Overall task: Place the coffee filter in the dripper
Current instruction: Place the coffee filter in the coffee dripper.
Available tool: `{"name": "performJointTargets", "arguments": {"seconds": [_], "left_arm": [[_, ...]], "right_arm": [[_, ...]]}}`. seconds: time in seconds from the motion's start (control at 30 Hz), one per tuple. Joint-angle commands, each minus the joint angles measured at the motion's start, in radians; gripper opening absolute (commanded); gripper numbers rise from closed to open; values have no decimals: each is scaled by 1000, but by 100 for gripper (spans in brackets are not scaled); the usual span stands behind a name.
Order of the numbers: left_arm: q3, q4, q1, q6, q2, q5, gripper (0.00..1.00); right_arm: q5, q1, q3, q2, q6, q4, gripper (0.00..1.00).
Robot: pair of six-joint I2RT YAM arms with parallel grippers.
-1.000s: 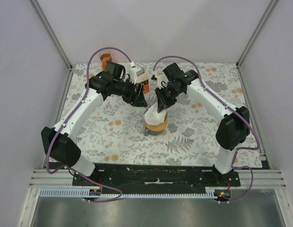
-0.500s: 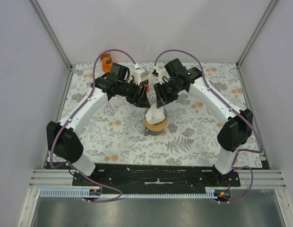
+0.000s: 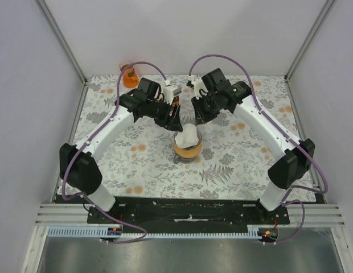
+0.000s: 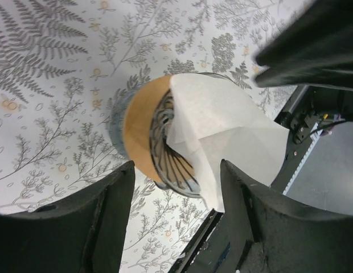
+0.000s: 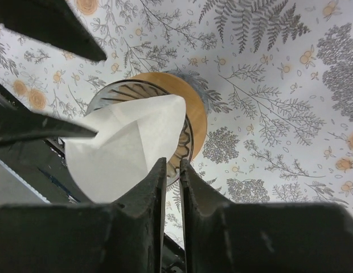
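Table (image 3: 245,165), floral cloth.
Left gripper (image 4: 176,170): fingers wide apart, holding nothing, poised over the dripper (image 3: 188,151).
Right gripper (image 5: 172,165): fingers nearly together, only a slit between them, holding nothing.
Dripper: mid-table.
Coffee filter (image 3: 187,135): in the dripper, folded, sticking up past the rim.

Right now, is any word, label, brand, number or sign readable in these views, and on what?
None can be read. The coffee filter, the dripper and the fern-printed tablecloth carry no text. Any label on the orange container at the back is too small to tell.
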Motion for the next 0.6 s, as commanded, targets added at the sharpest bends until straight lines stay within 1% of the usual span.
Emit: {"name": "performJointTargets", "arguments": {"seconds": [0.0, 0.1, 0.2, 0.37, 0.57], "left_arm": [[40, 25, 52, -95, -53, -50, 68], [8, 39, 76, -153, -66, -50, 70], [-32, 58, 84, -196, -70, -6, 71], [-66, 82, 85, -245, -73, 36, 72], [-125, 127, 85, -296, -73, 88, 72]], "right_arm": [[98, 71, 21, -107, -6, 45, 18], [60, 105, -50, -103, 26, 59, 9], [58, 121, -101, -75, 60, 59, 0], [116, 148, -137, -37, 92, 62, 0], [107, 174, -153, 36, 121, 158, 0]]}}
